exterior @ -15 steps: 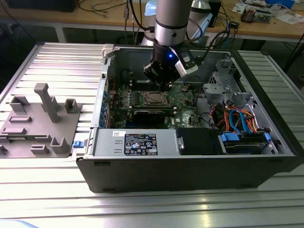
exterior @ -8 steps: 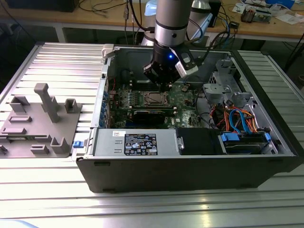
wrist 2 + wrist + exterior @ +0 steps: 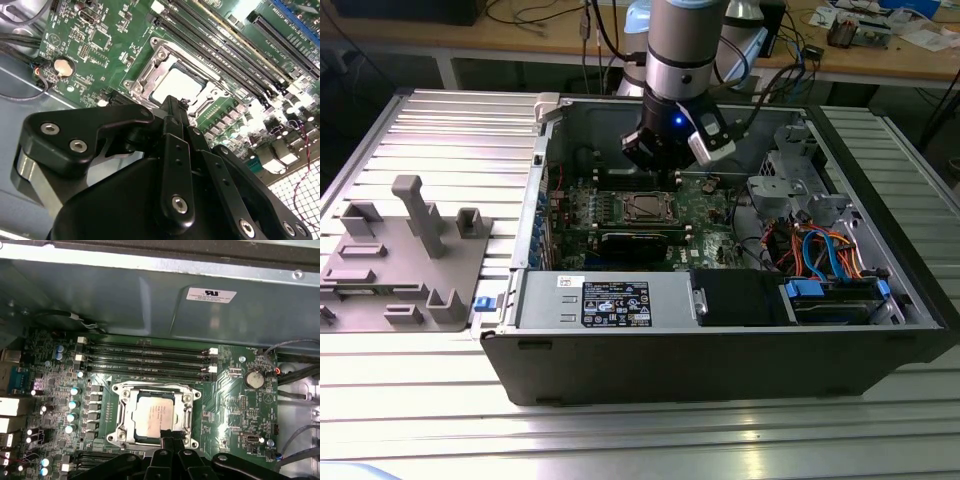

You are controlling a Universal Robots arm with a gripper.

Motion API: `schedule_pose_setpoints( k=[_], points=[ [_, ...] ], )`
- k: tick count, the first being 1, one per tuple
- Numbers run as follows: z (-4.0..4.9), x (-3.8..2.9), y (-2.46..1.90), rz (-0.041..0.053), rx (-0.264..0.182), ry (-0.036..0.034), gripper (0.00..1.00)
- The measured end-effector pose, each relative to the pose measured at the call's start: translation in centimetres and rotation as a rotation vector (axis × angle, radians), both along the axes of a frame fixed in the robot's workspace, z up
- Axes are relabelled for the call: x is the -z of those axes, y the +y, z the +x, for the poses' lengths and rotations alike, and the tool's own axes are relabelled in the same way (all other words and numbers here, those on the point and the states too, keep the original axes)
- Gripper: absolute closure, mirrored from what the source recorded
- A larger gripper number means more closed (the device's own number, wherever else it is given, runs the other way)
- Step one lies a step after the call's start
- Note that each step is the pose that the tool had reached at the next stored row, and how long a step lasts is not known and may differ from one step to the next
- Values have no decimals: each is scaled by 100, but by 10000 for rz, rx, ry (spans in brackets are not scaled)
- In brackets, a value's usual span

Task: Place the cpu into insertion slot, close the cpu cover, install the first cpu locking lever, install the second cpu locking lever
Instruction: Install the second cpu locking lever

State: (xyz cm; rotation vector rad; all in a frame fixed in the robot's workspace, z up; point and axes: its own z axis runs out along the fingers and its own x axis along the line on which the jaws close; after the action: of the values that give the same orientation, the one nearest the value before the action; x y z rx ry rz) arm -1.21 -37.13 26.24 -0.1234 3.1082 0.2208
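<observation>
Robotics lab, slatted aluminium worktable [image 3: 410, 420], cable-strewn bench [image 3: 570, 35], grey fixture [image 3: 405, 250]

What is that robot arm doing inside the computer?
The robot arm is working on an open computer case lying on a table. Its gripper hangs just above the green motherboard. The cpu, a small silver square chip, already sits in the insertion slot, and the cpu cover, a metal frame, lies down around it. In both wrist views the black fingertips meet at the edge of the chip, holding nothing.
</observation>
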Motion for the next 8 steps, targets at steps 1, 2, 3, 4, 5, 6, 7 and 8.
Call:
schedule_pose_setpoints(
  k=[1, 2, 3, 4, 5, 6, 7, 8],
  points=[
    [0, 0, -1, 22, 0, 0, 89],
    [0, 1, -2, 50, -1, -1, 89],
    [0, 1, -3, 86, -1, 0, 89],
    [0, 1, -5, 152, 0, -1, 89],
    [0, 1, -5, 193, 0, -1, 89],
    [0, 1, -5, 209, 0, -1, 89],
    [0, 1, -6, 208, 1, -1, 89],
    [0, 1, -6, 206, 0, 0, 89]
  ],
)
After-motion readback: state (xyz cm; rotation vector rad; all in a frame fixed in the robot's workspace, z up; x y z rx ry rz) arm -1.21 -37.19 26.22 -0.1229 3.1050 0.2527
